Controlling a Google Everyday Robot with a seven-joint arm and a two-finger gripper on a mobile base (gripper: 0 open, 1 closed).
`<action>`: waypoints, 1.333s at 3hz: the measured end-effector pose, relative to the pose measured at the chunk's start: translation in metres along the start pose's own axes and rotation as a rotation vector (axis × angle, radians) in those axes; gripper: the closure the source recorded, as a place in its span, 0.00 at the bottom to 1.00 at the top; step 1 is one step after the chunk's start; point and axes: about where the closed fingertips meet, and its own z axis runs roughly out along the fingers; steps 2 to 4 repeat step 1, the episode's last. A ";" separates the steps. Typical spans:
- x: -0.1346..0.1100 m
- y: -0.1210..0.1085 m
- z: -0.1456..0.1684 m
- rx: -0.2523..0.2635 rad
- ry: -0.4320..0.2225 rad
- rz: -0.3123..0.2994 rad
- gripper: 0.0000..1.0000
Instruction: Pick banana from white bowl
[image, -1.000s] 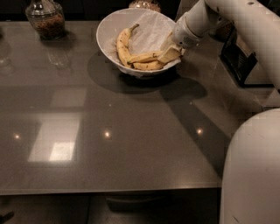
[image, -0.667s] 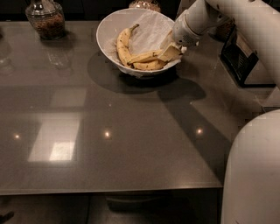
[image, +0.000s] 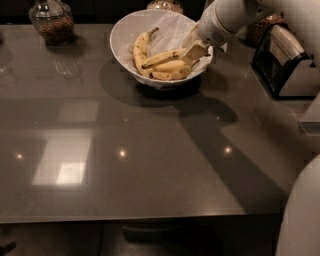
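Observation:
The white bowl (image: 122, 30) with its paper lining stands at the back middle of the dark table. It holds four bananas. The slim, nearly straight banana (image: 161, 58) lies on top, slanting up to the right. A strongly curved long banana (image: 138, 50) lies to its left and a plumper curved one (image: 172, 74) below it. My gripper (image: 194, 52) reaches into the bowl from the right on the white arm (image: 227, 17). It is shut on the slim banana's right end, and that end sits a little raised above the other bananas.
A glass jar (image: 51, 22) with dark contents stands at the back left, and another jar (image: 165, 5) behind the bowl. A dark and silver appliance (image: 287, 62) stands at the right edge. The robot's white body (image: 302, 215) fills the lower right corner.
My gripper has moved slightly up and left inside the bowl. The slim banana's right end has risen with it. The bowl and jars have not moved.

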 end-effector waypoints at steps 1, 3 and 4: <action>-0.007 0.007 -0.027 0.017 -0.064 0.027 1.00; -0.007 0.007 -0.027 0.017 -0.064 0.027 1.00; -0.007 0.007 -0.027 0.017 -0.064 0.027 1.00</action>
